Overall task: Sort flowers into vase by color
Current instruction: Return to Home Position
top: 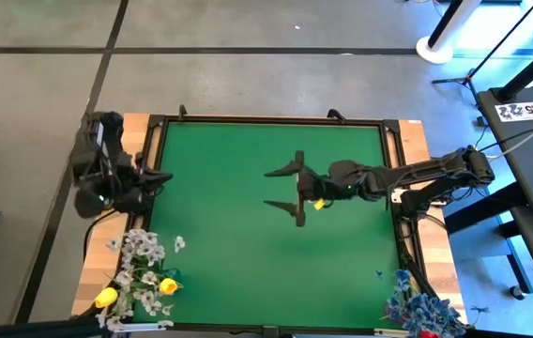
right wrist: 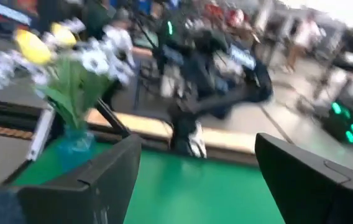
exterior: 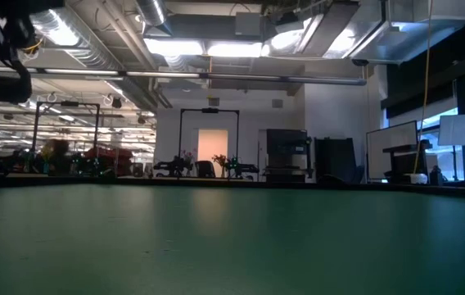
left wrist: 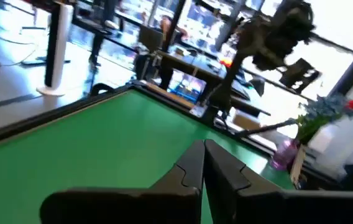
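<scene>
Right gripper (top: 283, 189): fingers spread wide, empty, above the mat (top: 234, 268).
Left gripper (top: 164, 176): fingers pinched together, empty.
White and yellow flowers (top: 140, 274): near left gripper.

High view: overhead, straight down on green table (top: 248, 188). Low view: tabletop height, level, facing room. Left wrist view: faces right arm (left wrist: 273, 34). Right wrist view: faces left arm (right wrist: 210, 59). Table shared by all

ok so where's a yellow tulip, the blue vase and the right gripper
yellow tulip (top: 105, 298), high view, on its bloom
blue vase (right wrist: 72, 147), right wrist view, on its rounded body
right gripper (top: 268, 188), high view, midway between its open fingertips
</scene>
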